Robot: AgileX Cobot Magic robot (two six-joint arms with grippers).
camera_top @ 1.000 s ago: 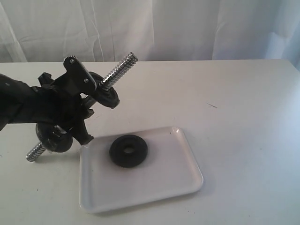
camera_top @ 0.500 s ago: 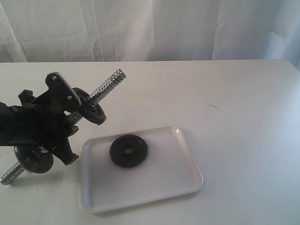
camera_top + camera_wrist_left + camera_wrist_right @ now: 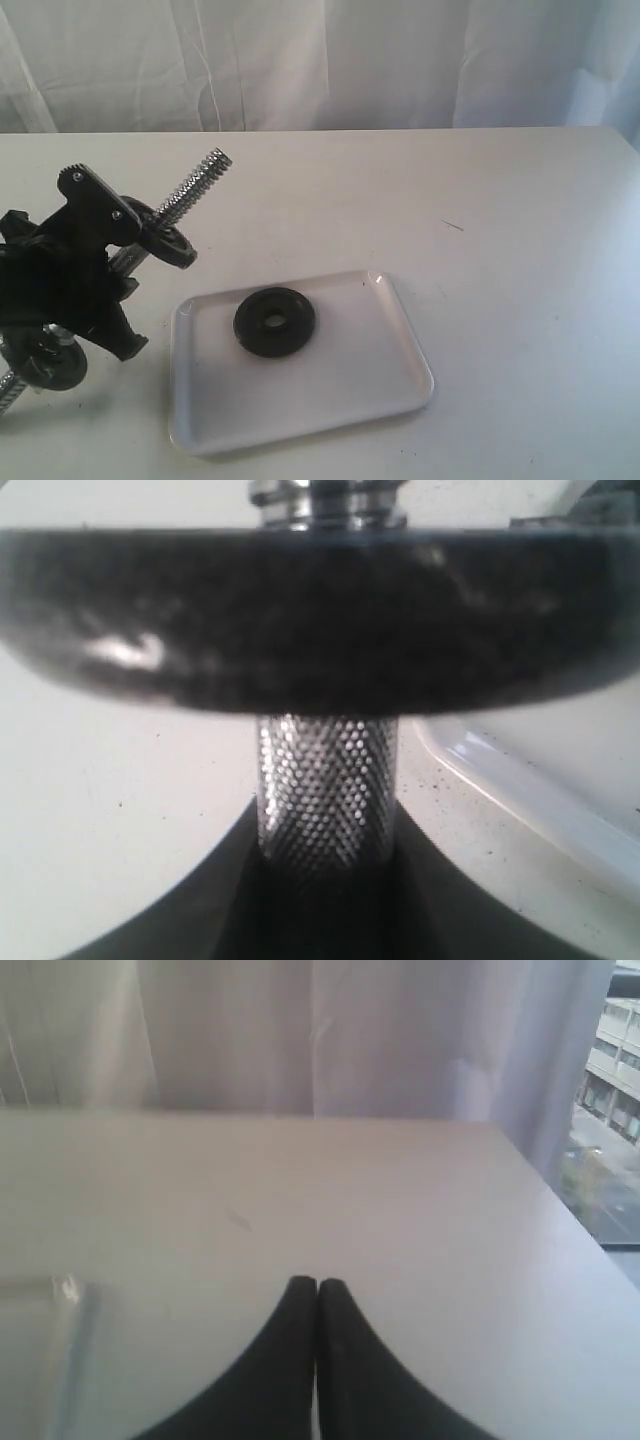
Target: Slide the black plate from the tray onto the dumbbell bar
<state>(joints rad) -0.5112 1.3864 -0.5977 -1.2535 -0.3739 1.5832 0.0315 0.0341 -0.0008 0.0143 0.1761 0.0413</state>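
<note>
One black plate (image 3: pixel 274 321) lies flat in the left half of the white tray (image 3: pixel 370 385). My left gripper (image 3: pixel 85 250) is shut on the knurled middle of the dumbbell bar (image 3: pixel 195 180), holding it tilted above the table left of the tray. Two more black discs sit on the bar, one above the grip (image 3: pixel 165 238) and one below it (image 3: pixel 45 362). In the left wrist view the bar (image 3: pixel 327 790) rises from the gripper (image 3: pixel 327 880) into a disc (image 3: pixel 320 620). My right gripper (image 3: pixel 317 1285) is shut and empty over bare table.
White curtains hang behind the table's far edge. A corner of the tray (image 3: pixel 60 1300) shows in the right wrist view, and its rim (image 3: pixel 540 800) in the left wrist view. A small dark mark (image 3: pixel 452 225) is on the tabletop.
My left arm has carried the bar and its two discs leftward and lower, away from the tray. The plate in the tray has not moved.
</note>
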